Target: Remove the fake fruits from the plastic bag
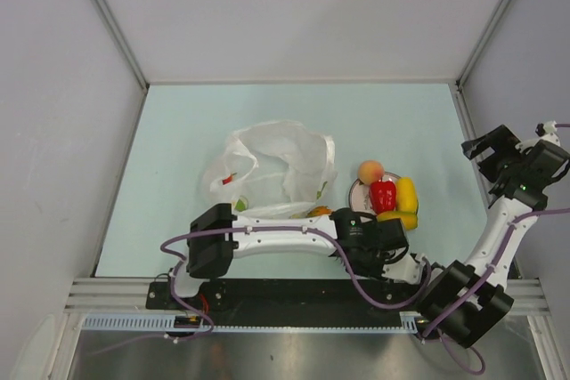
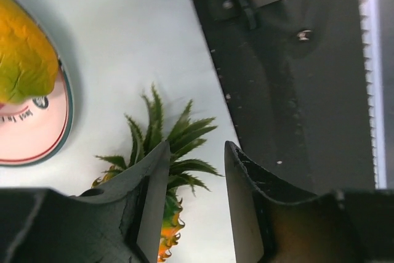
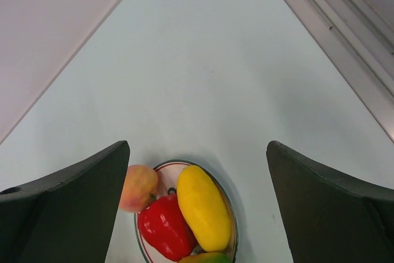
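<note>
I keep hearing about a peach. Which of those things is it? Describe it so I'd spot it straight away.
In the top view, find the crinkly white plastic bag, then the round white plate just to its right. The peach sits at the plate's far left edge. It is the only round, pink-orange piece; beside it are a pointed red fruit and a long yellow fruit.

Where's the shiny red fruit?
In the top view, the shiny red plastic fruit lies on the round white plate, right of centre, next to the pink-orange peach and the long yellow fruit.
</note>
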Tool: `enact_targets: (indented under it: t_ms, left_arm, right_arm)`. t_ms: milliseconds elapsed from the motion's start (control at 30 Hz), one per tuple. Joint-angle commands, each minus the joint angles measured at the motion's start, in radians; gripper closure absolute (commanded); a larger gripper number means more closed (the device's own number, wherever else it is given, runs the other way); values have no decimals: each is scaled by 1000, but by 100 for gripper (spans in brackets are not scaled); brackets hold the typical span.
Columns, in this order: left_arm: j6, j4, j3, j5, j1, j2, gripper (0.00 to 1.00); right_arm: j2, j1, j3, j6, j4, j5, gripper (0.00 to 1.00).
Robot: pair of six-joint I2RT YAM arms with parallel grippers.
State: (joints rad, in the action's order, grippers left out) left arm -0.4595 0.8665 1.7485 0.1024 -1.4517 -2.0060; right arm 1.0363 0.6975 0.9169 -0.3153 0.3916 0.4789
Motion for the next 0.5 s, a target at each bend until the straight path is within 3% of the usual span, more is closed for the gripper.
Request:
enact_targets:
  t_ms: [0,267,467]
  left_arm:
    - [42,-35,-4,-69,43,-8,55]
    - [64,43,26,-14,157,-59,60]
    - [44,45,-21,48,166,-28,62]
  right_arm:
    - [-30,8,20,-18,30,59,2]
    - [-32,26,20,-30,18,61,2]
    - [-12,39,20,-74,-20,78,2]
